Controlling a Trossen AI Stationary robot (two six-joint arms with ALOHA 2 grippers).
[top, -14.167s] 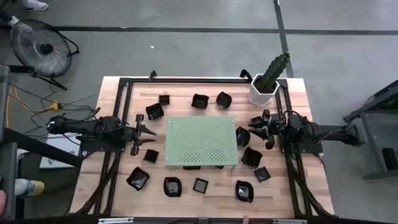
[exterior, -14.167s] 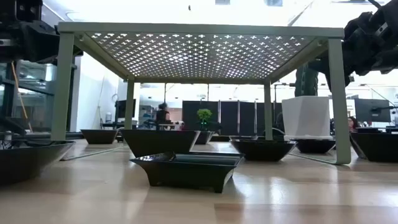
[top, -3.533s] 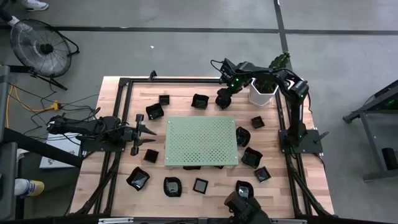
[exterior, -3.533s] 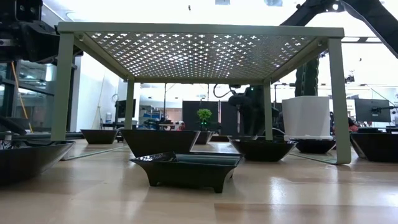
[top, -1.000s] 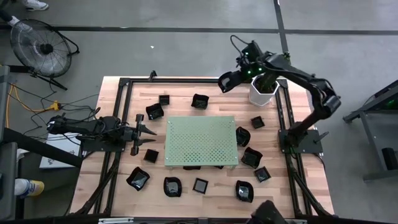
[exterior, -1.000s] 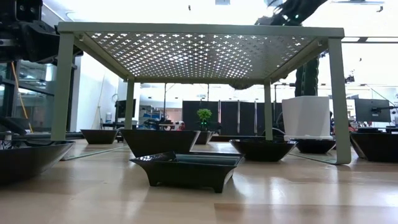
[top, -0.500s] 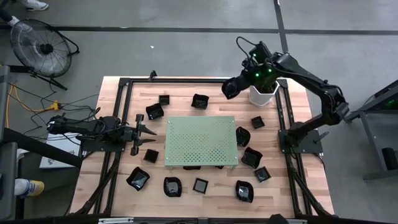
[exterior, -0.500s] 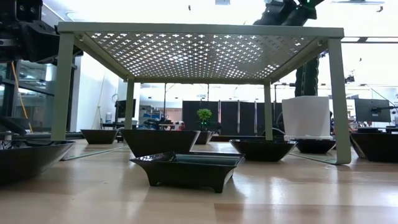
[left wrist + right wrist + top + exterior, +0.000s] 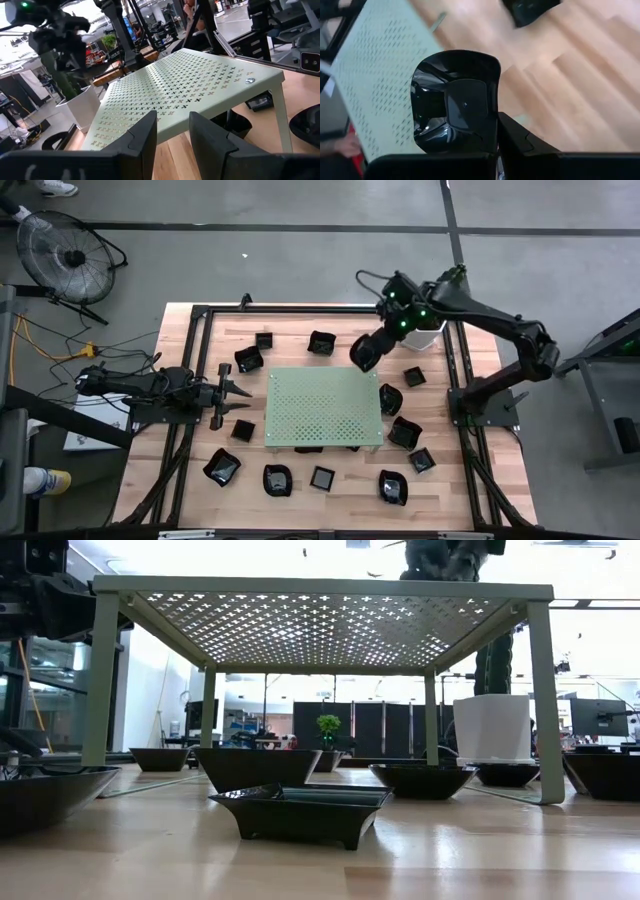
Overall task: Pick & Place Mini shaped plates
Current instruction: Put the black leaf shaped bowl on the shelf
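Observation:
Several black mini shaped plates lie on the wooden table around the green perforated board (image 9: 323, 406), which stands on legs (image 9: 545, 700). One black plate (image 9: 362, 354) (image 9: 455, 107) hangs in the air over the board's far right corner, and my right gripper (image 9: 373, 344) (image 9: 492, 145) is shut on it. In the low view this gripper (image 9: 445, 558) shows above the board's top. My left gripper (image 9: 232, 391) (image 9: 172, 132) waits level at the table's left, open, with nothing between its fingers, pointing at the board. My right gripper holds the plate by its rim (image 9: 495, 125) on the side nearest the wrist. One finger (image 9: 520, 137) lies against the outside of that rim; the plate hides the other. The fingers slant down from the far right. The plate is lifted clear and tilted.
A white hexagonal pot with a cactus (image 9: 425, 330) stands at the far right corner. Other plates lie along the far edge (image 9: 321, 342), the right side (image 9: 404, 432) and the near edge (image 9: 277, 479). A black frame (image 9: 200, 311) runs along the table's edges.
My right gripper has picked up the plate from the table near the pot at the far edge and lifted it to above the board's far right corner. It has tipped further down and is now shut on the plate, which is now clear of the table.

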